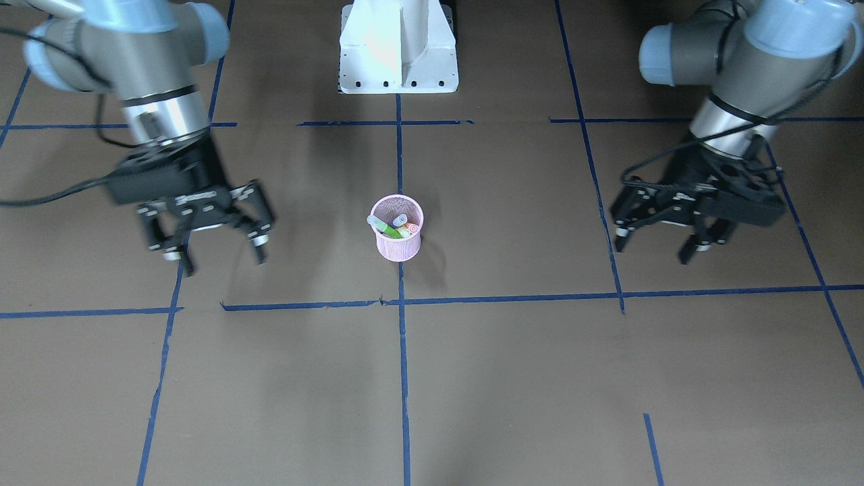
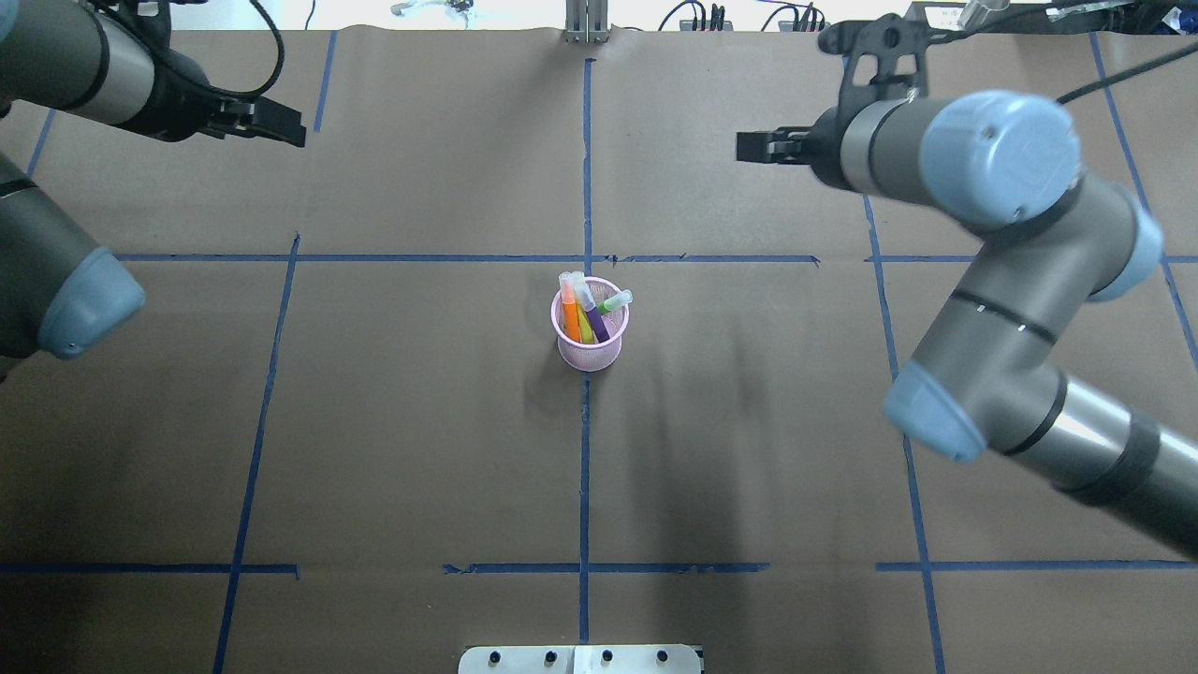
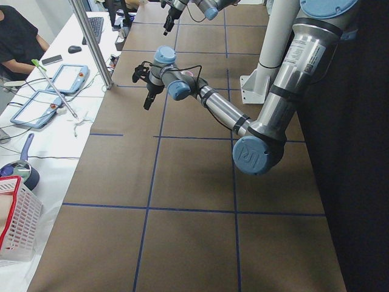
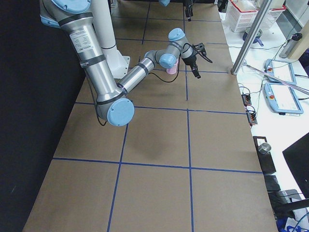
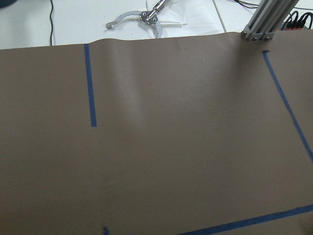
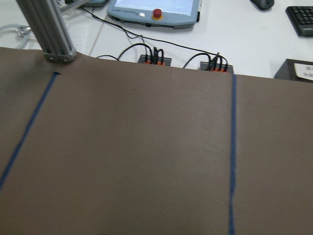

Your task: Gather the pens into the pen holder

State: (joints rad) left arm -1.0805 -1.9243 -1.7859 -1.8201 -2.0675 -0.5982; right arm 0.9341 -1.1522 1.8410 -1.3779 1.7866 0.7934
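The pink wire-mesh pen holder (image 1: 398, 244) stands upright at the middle of the table, on the blue centre line. Several pens (image 1: 390, 227) stand in it, caps up: orange, purple, green and yellow (image 2: 585, 316). The holder also shows far off in the exterior right view (image 4: 171, 69). My left gripper (image 1: 653, 251) hangs open and empty well to the holder's side, on the right of the front-facing view. Opposite it, my right gripper (image 1: 223, 260) is open and empty too. No pen lies on the table in any view. Both wrist views show brown paper and blue tape.
The white robot base (image 1: 398, 50) stands behind the holder. Blue tape lines grid the brown paper. An aluminium post (image 5: 264, 19) and metal tongs (image 5: 142, 17) sit at the far edge. Teach pendants (image 6: 156, 7), a red-rimmed basket (image 3: 18, 225) and a seated person (image 3: 18, 36) are off the table.
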